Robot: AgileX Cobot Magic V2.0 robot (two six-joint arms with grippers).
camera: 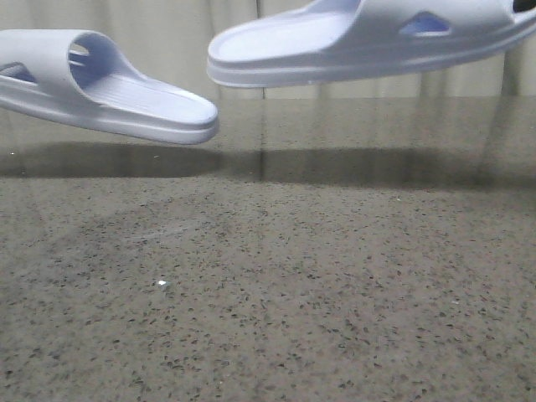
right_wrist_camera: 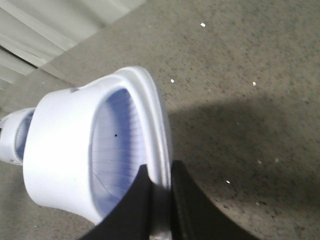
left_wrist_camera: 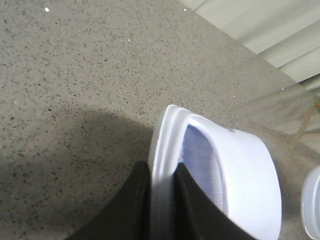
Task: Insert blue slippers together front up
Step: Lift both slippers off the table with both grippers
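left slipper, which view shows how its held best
The left wrist view: the left pincer clamps the left slipper by its sole rim. The front view shows that slipper airborne, no pincer visible. The right wrist view catches only its edge.

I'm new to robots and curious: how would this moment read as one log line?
left gripper: shut on left slipper | right gripper: shut on right slipper | both airborne above table, apart

No text, label or number is readable anywhere.

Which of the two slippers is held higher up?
The right gripper's slipper, at the front view's top; the left gripper's slipper hangs lower.
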